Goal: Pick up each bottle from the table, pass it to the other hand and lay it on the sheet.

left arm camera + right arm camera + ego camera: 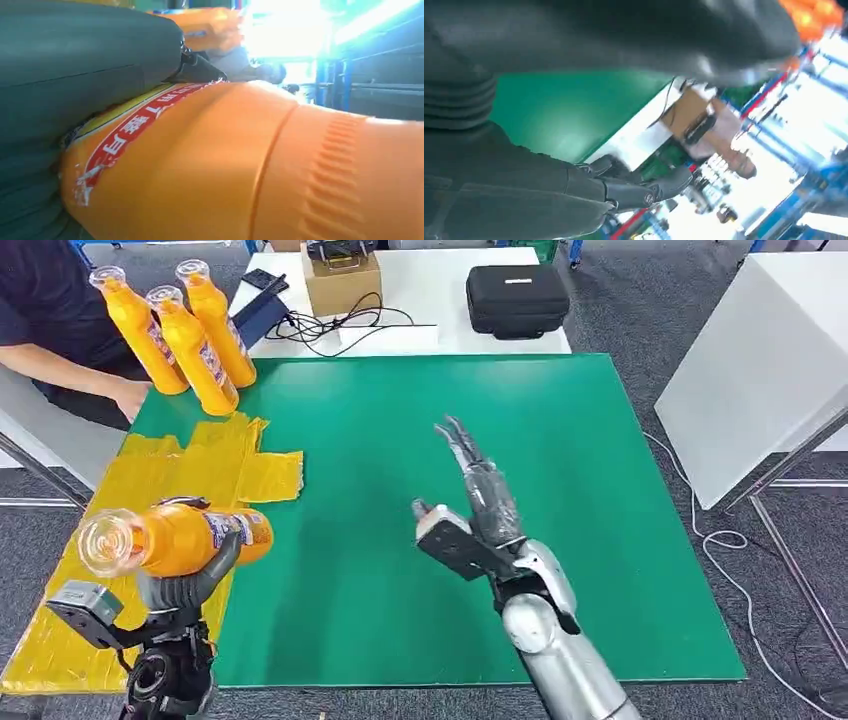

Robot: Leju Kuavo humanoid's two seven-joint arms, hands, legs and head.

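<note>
My left hand (185,585) grips an orange bottle (175,538) on its side, above the yellow sheet (150,475) at the table's left edge. Its clear cap points to the left. In the left wrist view the bottle (240,170) with its red label lies against my grey thumb (75,65). Three more orange bottles (190,335) lean together at the far left corner of the green table (600,490). My right hand (475,505) hovers over the middle of the table, fingers stretched forward and apart, holding nothing. Its dark fingers (634,190) appear in the right wrist view.
A person (60,320) sits at the far left, one hand (130,398) resting near the bottles. Behind the green table a white table carries a cardboard box (343,280), cables and a black case (517,298). A white panel (750,370) stands on the right.
</note>
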